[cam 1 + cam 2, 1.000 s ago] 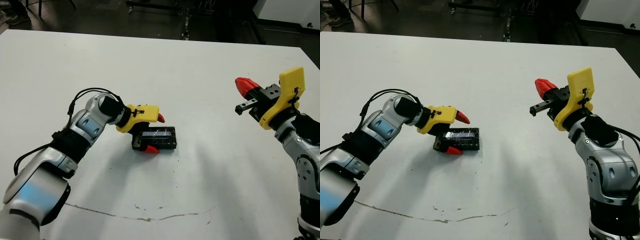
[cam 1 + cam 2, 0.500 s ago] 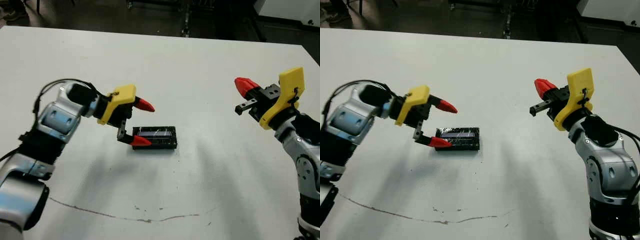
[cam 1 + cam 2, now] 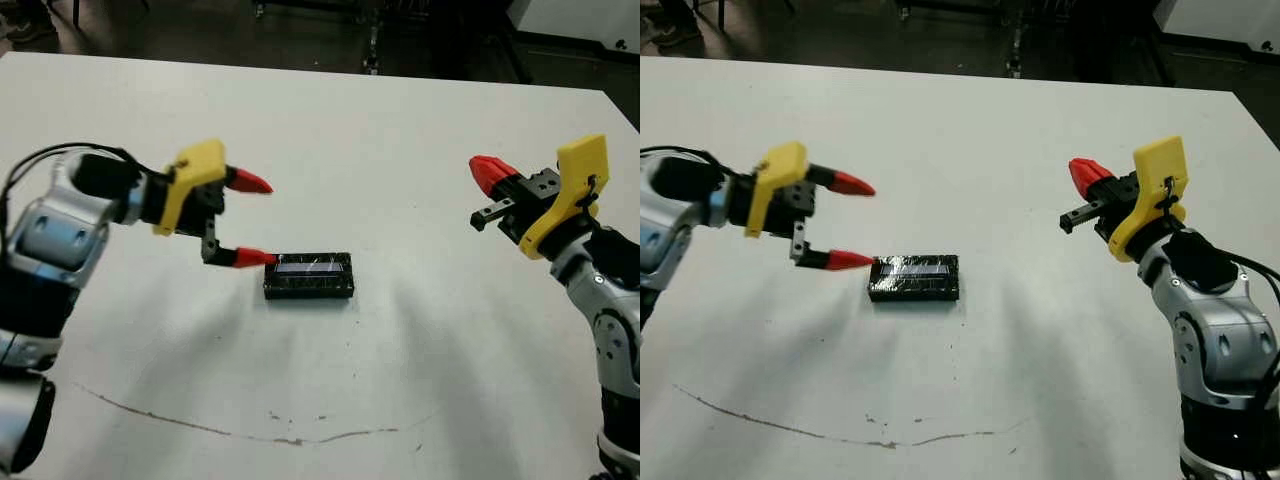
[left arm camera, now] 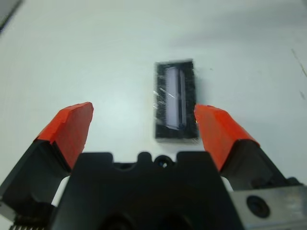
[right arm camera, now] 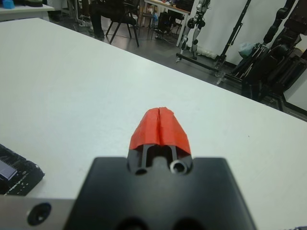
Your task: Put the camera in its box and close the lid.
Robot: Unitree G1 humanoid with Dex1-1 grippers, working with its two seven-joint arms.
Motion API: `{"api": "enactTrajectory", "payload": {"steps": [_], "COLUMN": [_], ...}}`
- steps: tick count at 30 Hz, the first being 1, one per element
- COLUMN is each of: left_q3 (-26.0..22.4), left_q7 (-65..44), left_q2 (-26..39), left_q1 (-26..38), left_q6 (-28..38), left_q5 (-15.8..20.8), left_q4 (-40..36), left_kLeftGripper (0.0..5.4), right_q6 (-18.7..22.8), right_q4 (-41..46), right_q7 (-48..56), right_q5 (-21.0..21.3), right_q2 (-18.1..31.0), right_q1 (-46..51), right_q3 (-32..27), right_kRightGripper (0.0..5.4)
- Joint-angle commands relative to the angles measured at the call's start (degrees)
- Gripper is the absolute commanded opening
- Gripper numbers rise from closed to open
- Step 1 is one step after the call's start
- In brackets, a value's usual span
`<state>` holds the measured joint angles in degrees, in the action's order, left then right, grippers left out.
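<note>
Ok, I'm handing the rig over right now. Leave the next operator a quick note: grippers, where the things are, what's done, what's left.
Left gripper: open, empty, beside the box's left end, lower fingertip close to it.
Right gripper: shut, empty, raised well to the right of the box.
Box: mid-table with the lid lying flat on top; it looks closed.
Camera: not visible anywhere, presumably inside; cannot confirm.
Left to do: check the lid is seated, then move both arms away.
</note>
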<state>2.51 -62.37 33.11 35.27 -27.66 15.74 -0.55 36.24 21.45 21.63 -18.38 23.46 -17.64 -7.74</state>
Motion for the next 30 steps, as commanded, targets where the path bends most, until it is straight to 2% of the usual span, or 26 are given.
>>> {"api": "enactTrajectory", "payload": {"steps": [1,5,12,19,30], "left_q3": [-5.23,-3.91,1.91,5.63,11.32], "left_q7": [15.97,29.16,35.01,42.26,47.36], "left_q2": [-8.26,-16.66,-21.23,-25.97,-26.32], "left_q1": [-6.73,-12.35,-15.85,-17.46,-19.47], "left_q6": [-3.72,-2.7,-3.13,-9.66,-17.3], "left_q5": [1.63,0.32,0.04,0.53,-3.05], "left_q4": [-8.27,-13.92,-17.06,-18.71,-17.18], "left_kLeftGripper": [5.2,4.65,3.59,2.56,0.88], "right_q6": [-0.34,-0.8,-0.57,0.11,0.76], "right_q4": [-0.26,-0.5,-0.37,0.03,0.13], "right_q7": [0.3,0.76,0.71,0.31,-0.15], "right_q5": [-0.17,-0.14,-0.17,-0.49,-1.01], "right_q2": [0.53,0.65,0.53,0.19,0.06], "right_q1": [0.47,0.4,0.48,0.51,0.52], "right_q3": [-0.15,0.01,-0.09,-0.19,-0.42], "right_kRightGripper": [0.0,0.0,0.0,0.0,0.0]}}
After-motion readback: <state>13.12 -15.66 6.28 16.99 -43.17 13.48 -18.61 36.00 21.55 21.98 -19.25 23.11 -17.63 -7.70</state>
